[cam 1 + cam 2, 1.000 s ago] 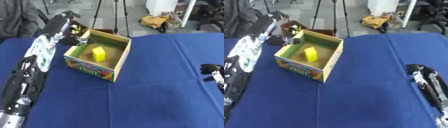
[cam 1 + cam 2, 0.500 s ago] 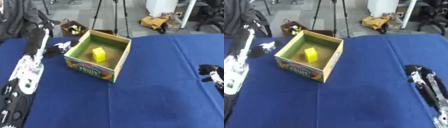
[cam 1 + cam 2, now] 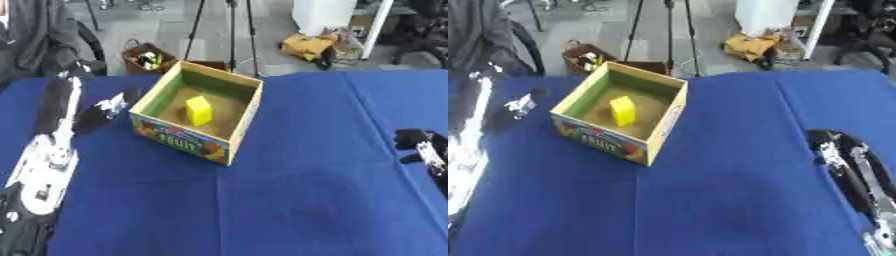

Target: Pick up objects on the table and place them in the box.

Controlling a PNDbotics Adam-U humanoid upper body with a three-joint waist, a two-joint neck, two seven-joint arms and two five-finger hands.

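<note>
Blue table point(image 3: 289, 200): one box point(image 3: 199, 114) holding one yellow block point(image 3: 198, 110); right hand open, left hand's finger state indiscernible.

A lab: tripod point(image 3: 229, 30), blue-clothed table point(image 3: 306, 200).

L hand point(image 3: 105, 107) back from box point(image 3: 229, 134)

left arm point(image 3: 48, 165): black, white-silver panels | right hand point(image 3: 846, 165): black, silver links
</note>
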